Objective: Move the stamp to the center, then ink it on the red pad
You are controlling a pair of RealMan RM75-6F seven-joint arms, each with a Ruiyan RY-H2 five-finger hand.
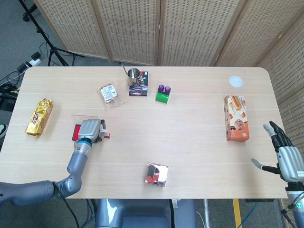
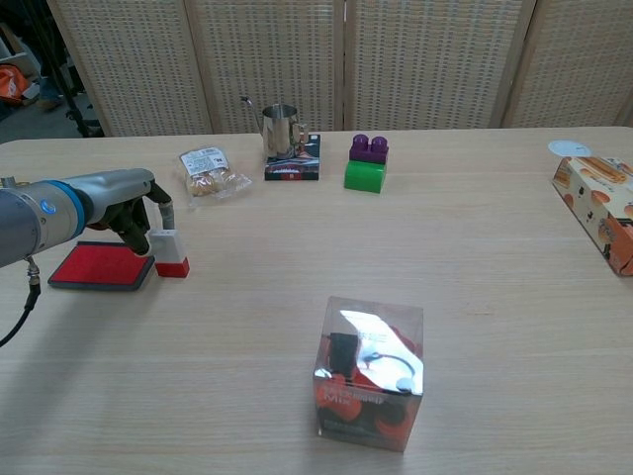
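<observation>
The stamp [image 2: 172,253], white on top with a red base, stands upright on the table just off the right edge of the red ink pad [image 2: 100,267]. My left hand [image 2: 132,210] holds it from the left, fingers [image 2: 160,210] wrapped over its top. In the head view the left hand [image 1: 90,129] covers most of the stamp [image 1: 106,135] and much of the red pad [image 1: 75,133]. My right hand [image 1: 285,159] hangs beyond the table's right front corner, fingers spread and holding nothing.
A clear box with a red item [image 2: 372,374] sits at the front middle. Along the back are a snack packet [image 2: 207,170], steel cup [image 2: 280,129], booklet [image 2: 294,164] and green-purple block [image 2: 367,164]. An orange box [image 1: 236,118] and a white disc [image 1: 236,81] lie on the right, a gold bag [image 1: 39,117] on the left.
</observation>
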